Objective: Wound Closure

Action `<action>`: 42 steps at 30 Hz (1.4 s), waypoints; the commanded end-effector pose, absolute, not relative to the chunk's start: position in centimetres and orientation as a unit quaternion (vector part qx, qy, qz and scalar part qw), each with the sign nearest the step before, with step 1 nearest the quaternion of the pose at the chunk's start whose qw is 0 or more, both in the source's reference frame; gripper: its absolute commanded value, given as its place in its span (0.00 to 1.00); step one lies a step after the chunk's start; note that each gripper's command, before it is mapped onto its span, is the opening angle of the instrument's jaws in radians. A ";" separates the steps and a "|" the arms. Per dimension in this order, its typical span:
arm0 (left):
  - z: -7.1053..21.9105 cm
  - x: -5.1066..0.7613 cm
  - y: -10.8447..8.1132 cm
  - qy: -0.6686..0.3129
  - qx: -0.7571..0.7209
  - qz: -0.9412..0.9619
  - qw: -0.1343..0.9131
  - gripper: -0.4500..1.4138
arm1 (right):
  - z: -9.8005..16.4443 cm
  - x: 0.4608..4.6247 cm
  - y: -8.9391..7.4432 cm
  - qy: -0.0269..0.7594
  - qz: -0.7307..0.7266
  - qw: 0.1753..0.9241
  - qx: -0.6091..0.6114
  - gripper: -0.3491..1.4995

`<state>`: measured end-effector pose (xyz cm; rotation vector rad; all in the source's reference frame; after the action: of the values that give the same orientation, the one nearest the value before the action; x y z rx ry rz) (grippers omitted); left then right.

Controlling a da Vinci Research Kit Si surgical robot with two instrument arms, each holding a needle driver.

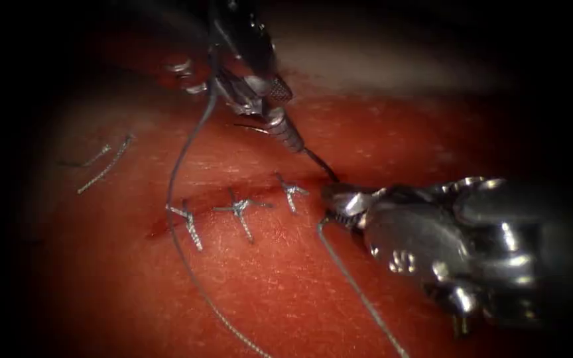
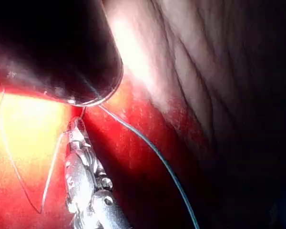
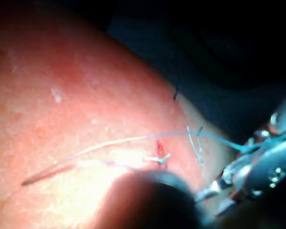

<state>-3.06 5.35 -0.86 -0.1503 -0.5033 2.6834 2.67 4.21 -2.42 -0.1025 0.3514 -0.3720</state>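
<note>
The tissue [image 1: 286, 285] is a broad red, moist, finely pebbled surface; open room lies toward its near edge, crossed by thread. The cut [image 1: 233, 199] runs left to right across the middle, closed along the left by three knotted stitches [image 1: 240, 209] with short braided tails; two loose cut thread ends [image 1: 104, 166] lie well left of it. The right tool [image 1: 343, 202] — bulky, polished steel — enters from the right; its jaws are pressed together at the cut's right end, pinching the thread [image 1: 359, 292], which bends there and trails to the near edge. The left tool [image 1: 283, 129] comes down from above, behind the cut; its ribbed jaws are open at a dark thin strand — needle or thread, not distinguishable — that slants down to the right tool's tip. A second thread length [image 1: 180, 166] hangs from the left tool, crossing the leftmost stitch.
</note>
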 end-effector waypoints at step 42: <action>-0.5 -3.07 5.2 -0.265 -0.006 0.957 0.119 0.05 | -2.5 2.87 4.0 0.182 -0.205 0.959 -0.069 0.00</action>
<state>-3.02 5.20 -0.52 -0.0105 -0.7654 2.7613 2.81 4.05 -2.54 -0.1412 0.3672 -0.4164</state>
